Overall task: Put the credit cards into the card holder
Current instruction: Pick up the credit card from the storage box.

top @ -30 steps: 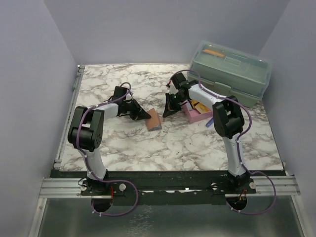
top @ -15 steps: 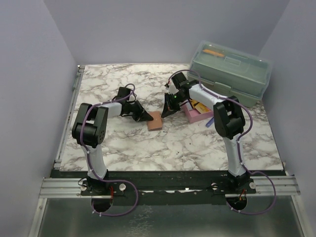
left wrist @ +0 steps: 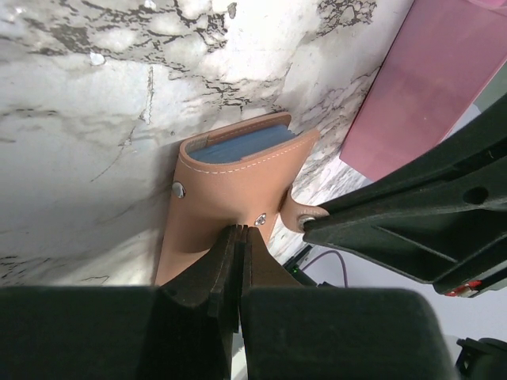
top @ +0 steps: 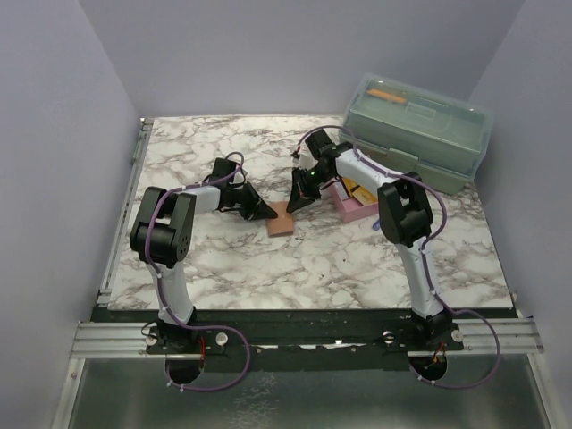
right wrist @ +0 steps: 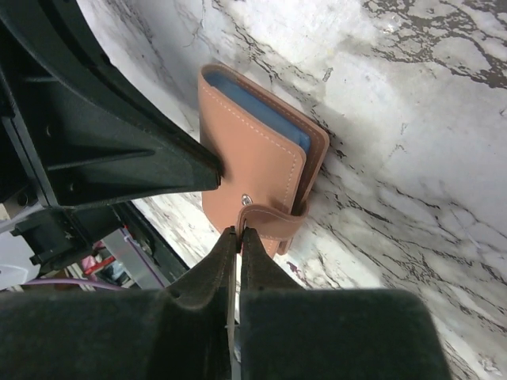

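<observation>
A blue card (left wrist: 242, 145) sits inside the folded card holder (left wrist: 230, 190). The left gripper (left wrist: 238, 241) and right gripper (right wrist: 235, 237) meet it with jaws clenched. Its strap (right wrist: 273, 218) looks unfastened, so closure likely remains.

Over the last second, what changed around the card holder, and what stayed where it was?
The card holder, which looked tipped up a second ago, now lies flat on the table. The left gripper crept right toward it and the right gripper edged left. Both are shut, with their tips at the holder. No visible grasp or release. The pink tray and toolbox stayed put.
</observation>
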### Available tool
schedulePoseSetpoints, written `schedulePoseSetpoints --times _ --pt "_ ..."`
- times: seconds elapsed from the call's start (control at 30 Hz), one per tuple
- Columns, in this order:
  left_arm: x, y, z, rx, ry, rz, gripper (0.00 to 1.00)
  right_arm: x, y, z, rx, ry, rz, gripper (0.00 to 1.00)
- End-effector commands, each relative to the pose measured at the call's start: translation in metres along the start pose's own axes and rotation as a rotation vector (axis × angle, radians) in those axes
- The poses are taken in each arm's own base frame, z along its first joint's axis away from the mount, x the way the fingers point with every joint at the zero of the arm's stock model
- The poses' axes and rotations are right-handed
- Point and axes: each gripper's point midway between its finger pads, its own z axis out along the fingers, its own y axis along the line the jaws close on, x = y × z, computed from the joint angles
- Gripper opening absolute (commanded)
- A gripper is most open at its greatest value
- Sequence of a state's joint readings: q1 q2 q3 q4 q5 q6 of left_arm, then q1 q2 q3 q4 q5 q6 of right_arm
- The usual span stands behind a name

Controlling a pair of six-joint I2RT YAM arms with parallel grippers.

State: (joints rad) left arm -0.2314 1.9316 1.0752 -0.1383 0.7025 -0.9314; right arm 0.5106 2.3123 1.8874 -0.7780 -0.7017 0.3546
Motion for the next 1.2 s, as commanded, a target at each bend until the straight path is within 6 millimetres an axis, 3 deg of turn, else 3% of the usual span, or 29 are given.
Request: schedulePoseSetpoints --times 0.0,0.13,0.53,0.73,1.17 --pt "0.008 0.029 0.005 -0.106 -0.014 -0.03 0.02 0.004 0.005 0.008 -0.024 0.044 -0.003 0.06" --pt "0.008 0.027 0.005 -0.102 -0.013 -0.025 0.02 0.005 0.004 0.01 -0.023 0.042 0.003 0.17" --pt "0.012 0.027 0.006 -0.099 -0.001 -0.019 0.02 0.005 0.002 0.01 -0.012 0.024 0.012 0.21" --pt "0.012 0.026 0.007 -0.096 0.005 -0.017 0.02 0.004 0.001 0.01 -0.008 0.024 0.014 0.01" --pt "0.011 0.022 0.01 -0.09 0.01 -0.011 0.02 0.023 -0.004 0.028 0.014 0.108 -0.008 0.0"
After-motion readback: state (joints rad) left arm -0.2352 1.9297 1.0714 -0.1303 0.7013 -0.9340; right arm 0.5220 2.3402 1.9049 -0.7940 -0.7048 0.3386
